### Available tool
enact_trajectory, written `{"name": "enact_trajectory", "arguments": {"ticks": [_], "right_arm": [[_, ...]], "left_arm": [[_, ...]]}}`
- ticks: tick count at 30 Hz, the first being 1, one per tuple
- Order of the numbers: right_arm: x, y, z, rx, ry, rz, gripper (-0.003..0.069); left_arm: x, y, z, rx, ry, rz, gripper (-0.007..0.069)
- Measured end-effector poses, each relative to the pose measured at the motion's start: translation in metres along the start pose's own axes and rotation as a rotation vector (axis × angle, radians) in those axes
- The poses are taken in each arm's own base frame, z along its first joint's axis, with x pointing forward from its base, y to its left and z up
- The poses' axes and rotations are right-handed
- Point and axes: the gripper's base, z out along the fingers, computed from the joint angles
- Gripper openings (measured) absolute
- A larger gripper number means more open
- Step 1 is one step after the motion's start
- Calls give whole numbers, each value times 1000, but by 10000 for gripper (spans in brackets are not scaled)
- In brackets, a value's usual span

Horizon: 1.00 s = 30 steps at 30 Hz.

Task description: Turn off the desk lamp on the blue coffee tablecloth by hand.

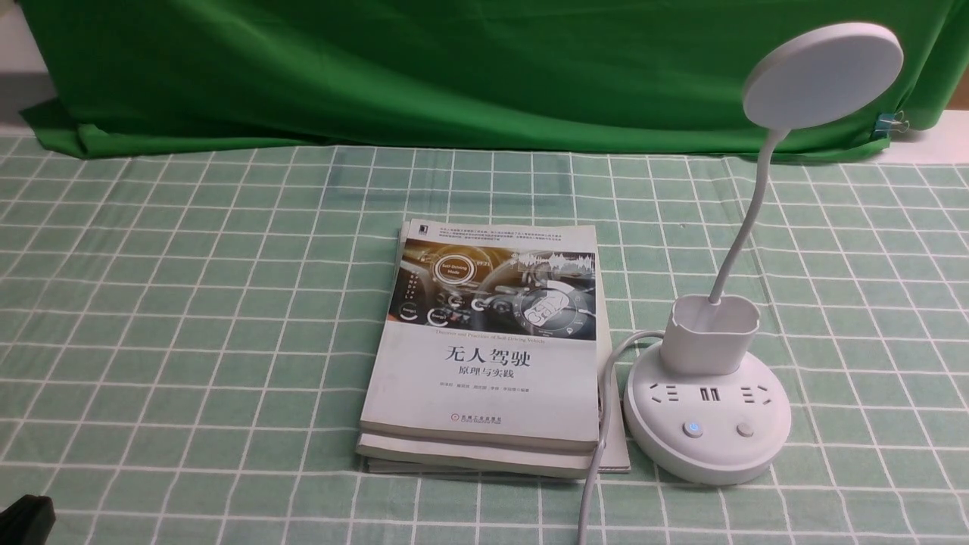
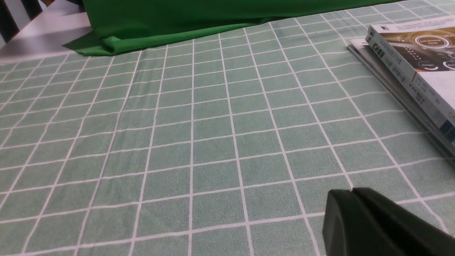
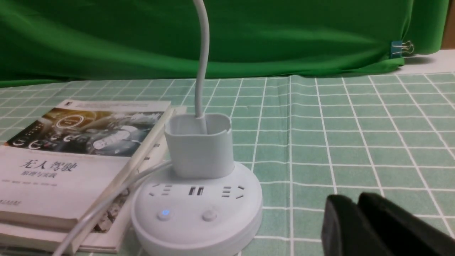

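Note:
The white desk lamp point(image 1: 708, 424) stands on the pale green checked tablecloth point(image 1: 189, 303) at the right, its disc head point(image 1: 823, 74) raised on a thin neck. On its round base, the left button point(image 1: 692, 428) glows blue and the right button point(image 1: 746, 430) is plain. In the right wrist view the desk lamp point(image 3: 197, 209) sits close by, and my right gripper point(image 3: 356, 199) hovers beside the base, apart from it, its jaws parted by a narrow gap with nothing between. My left gripper point(image 2: 352, 192) is shut and empty over bare cloth; only its tip point(image 1: 23, 518) shows in the front view.
Stacked books point(image 1: 488, 356) lie just left of the lamp base. The lamp's white cord point(image 1: 598, 454) runs between them toward the near edge. A dark green backdrop point(image 1: 454, 68) hangs along the far side, held by a clip point(image 1: 893, 121).

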Motion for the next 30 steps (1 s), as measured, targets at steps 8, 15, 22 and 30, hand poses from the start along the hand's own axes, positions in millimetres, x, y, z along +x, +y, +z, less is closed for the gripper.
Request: {"name": "enact_trajectory", "arguments": {"ticks": [8,15,22,30], "right_arm": [[0,0,0,0,0,-1,85],[0,0,0,1,0,-1,113],[0,0,0,1,0,-2,129],[0,0,0,1,0,-2,148]], "left_arm": [[0,0,0,0,0,0,0],[0,0,0,0,0,0,0],[0,0,0,0,0,0,0],[0,0,0,0,0,0,0]]}}
